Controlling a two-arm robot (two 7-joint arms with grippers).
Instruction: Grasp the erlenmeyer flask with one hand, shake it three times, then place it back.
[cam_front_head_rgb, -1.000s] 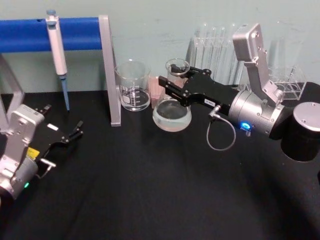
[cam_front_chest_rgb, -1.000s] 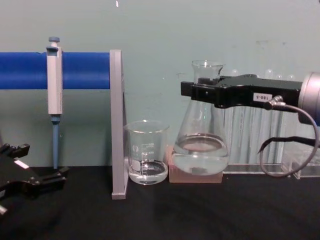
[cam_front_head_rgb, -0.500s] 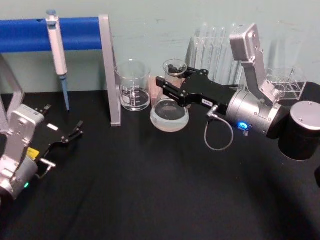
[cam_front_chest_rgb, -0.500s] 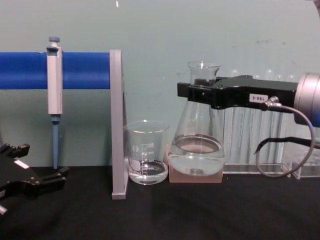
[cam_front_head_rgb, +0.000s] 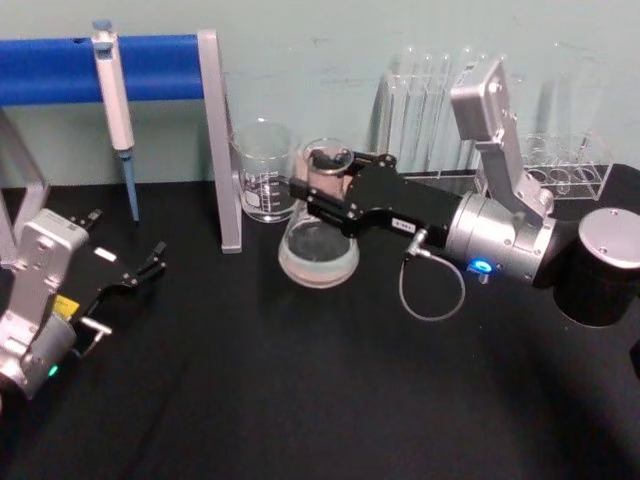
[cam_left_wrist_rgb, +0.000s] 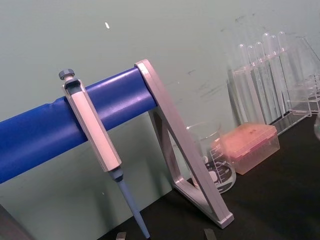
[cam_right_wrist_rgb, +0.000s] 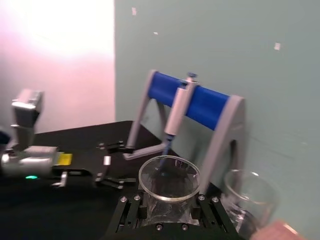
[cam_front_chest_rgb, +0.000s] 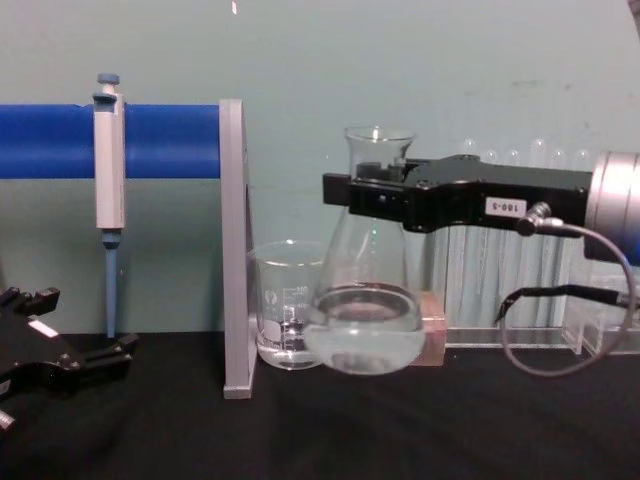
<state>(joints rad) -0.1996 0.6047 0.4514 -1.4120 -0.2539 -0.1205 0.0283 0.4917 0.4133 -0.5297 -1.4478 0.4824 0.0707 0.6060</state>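
Note:
The erlenmeyer flask (cam_front_head_rgb: 318, 247) (cam_front_chest_rgb: 366, 310) (cam_right_wrist_rgb: 168, 181) is clear glass with a little liquid in its wide base. It hangs just above the black table, in front of the beaker. My right gripper (cam_front_head_rgb: 322, 187) (cam_front_chest_rgb: 372, 190) is shut on its neck, black on a silver wrist with a blue light. My left gripper (cam_front_head_rgb: 150, 260) (cam_front_chest_rgb: 85, 360) rests low at the table's left, far from the flask.
A glass beaker (cam_front_head_rgb: 265, 170) (cam_front_chest_rgb: 291, 303) stands beside a grey stand (cam_front_head_rgb: 219, 140) with a blue bar holding a pipette (cam_front_head_rgb: 115, 100). A pink box (cam_front_chest_rgb: 432, 330) and test tube racks (cam_front_head_rgb: 560, 160) sit behind. The black cylinder (cam_front_head_rgb: 603, 265) at right is a joint of my right arm.
My right gripper has carried the flask leftward and toward the table's front, now overlapping the beaker in the chest view. The left arm has not moved.

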